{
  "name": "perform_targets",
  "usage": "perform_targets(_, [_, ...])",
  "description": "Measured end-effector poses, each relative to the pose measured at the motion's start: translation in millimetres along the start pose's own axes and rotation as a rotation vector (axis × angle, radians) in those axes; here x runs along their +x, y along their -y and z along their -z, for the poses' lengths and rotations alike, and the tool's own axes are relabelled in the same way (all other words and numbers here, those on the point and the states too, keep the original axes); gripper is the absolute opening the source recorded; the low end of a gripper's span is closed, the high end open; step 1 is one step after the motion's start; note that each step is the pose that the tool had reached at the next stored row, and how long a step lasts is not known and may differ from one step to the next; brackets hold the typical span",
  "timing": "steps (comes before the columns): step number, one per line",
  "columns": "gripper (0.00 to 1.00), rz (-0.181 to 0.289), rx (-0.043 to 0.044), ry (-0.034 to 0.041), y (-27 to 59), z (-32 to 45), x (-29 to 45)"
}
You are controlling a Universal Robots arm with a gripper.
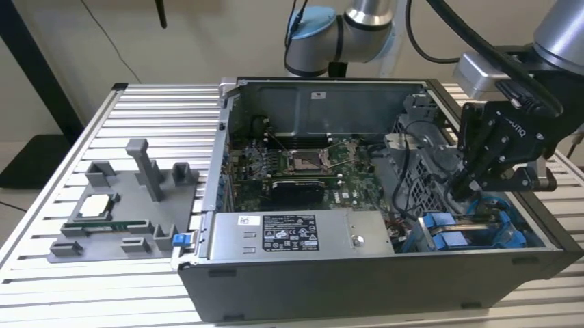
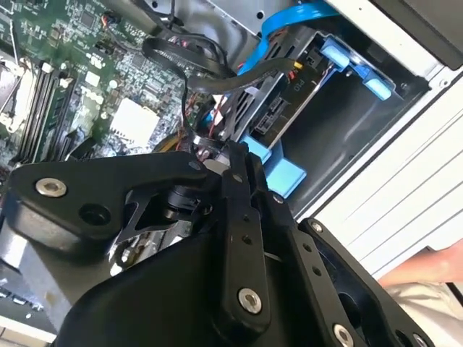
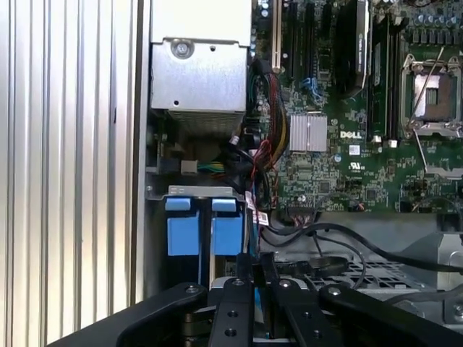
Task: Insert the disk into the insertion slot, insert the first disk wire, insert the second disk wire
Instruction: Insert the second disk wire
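Inside the open computer case (image 1: 301,287), the gripper (image 1: 463,183) reached down at the drive bay in the corner on the exterior view's right, its fingers (image 3: 246,278) drawn nearly together in both wrist views, apparently pinching a dark cable (image 2: 217,81) or its plug; what exactly they held could not be told. The disk (image 2: 278,116), framed in its blue carrier (image 3: 197,231), sat inside the insertion slot (image 1: 474,236), its connector edge turned toward the gripper, a placement that would let the wires reach it from the motherboard (image 3: 347,152) side. Loose black cables looped between board and bay. The silver power-supply box (image 1: 292,236) lay beside the bay. On the slatted worktop (image 1: 55,205), a grey fixture tray (image 1: 128,219) carried spare parts, well apart from the work.
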State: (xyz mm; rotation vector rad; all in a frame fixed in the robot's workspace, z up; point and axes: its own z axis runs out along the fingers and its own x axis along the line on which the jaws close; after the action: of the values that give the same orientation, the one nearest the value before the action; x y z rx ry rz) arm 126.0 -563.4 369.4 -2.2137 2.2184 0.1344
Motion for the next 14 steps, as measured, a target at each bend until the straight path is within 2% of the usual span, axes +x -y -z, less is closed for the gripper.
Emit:
perform_targets(2, [0.00, 0.001, 0.0152, -0.0001, 0.0, -0.6, 2.0])
perform_targets(7, [0.00, 0.003, 0.0343, -0.0001, 0.2, -3.1, 13.5])
perform_targets(11, [0.00, 0.005, 0.0671, -0.0001, 0.2, -5.8, 14.5])
perform_targets(12, [0.00, 0.005, 0.0729, -0.0001, 0.2, -6.6, 14.6])
perform_targets(14, [0.00, 0.005, 0.0739, -0.0001, 0.3, -6.7, 14.6])
